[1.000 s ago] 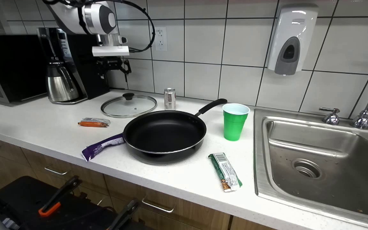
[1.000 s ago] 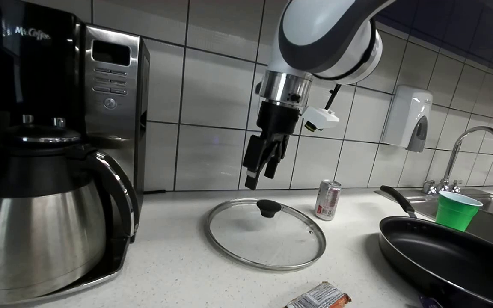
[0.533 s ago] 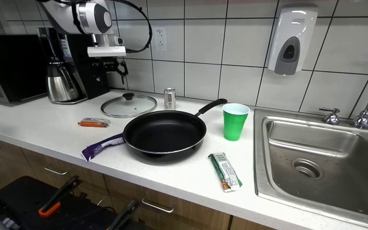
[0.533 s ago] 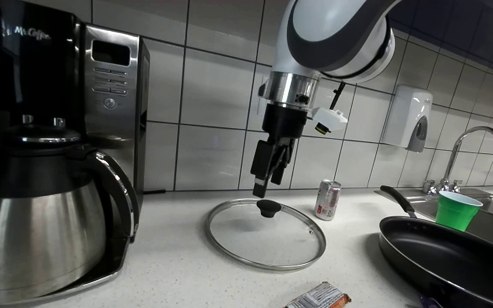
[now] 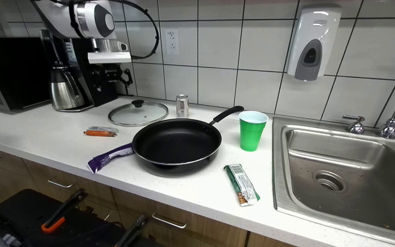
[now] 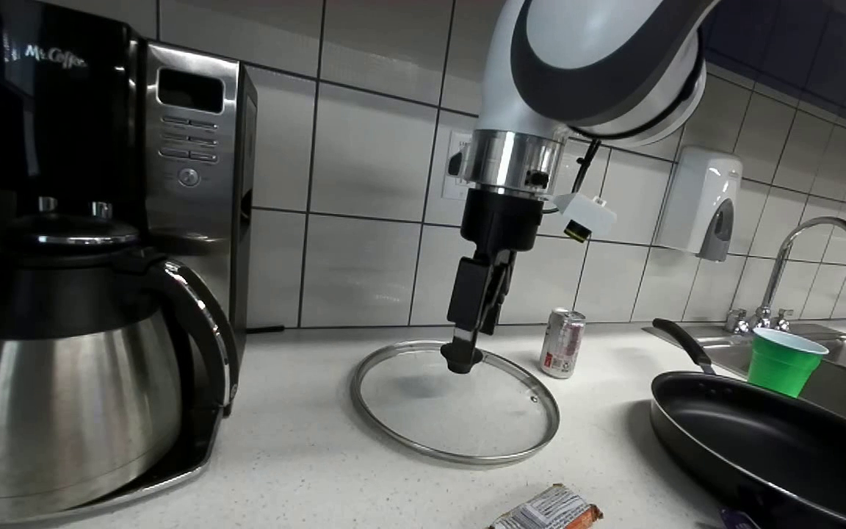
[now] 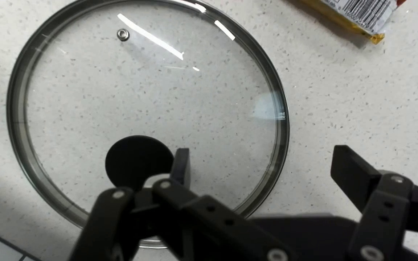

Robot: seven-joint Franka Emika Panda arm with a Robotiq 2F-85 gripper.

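My gripper [image 7: 262, 163] is open and empty, its two black fingers wide apart in the wrist view. It hangs pointing down near a round glass lid [image 7: 194, 108] with a steel rim and a black knob [image 7: 136, 157]. In the wrist view the left finger overlaps the knob's right edge; the right finger lies beyond the rim over the counter. In an exterior view the gripper [image 6: 476, 334] shows in front of the lid knob [image 6: 461, 360]; I cannot tell whether they touch. In an exterior view the gripper [image 5: 112, 85] is above and left of the lid [image 5: 146, 115].
A can [image 6: 562, 343] stands beside the lid. A black pan [image 5: 177, 142], green cup [image 5: 252, 133], orange-wrapped bar [image 5: 100, 131], purple wrapper [image 5: 106, 159] and green wrapper [image 5: 242, 185] lie on the counter. A coffee maker [image 6: 195, 139] with carafe [image 6: 78, 404] and a sink [image 5: 281, 192] flank them.
My gripper has moved down, leftward in an exterior view and rightward in an exterior view, coming closer to the lid knob. It stays open. The objects on the counter have not moved.
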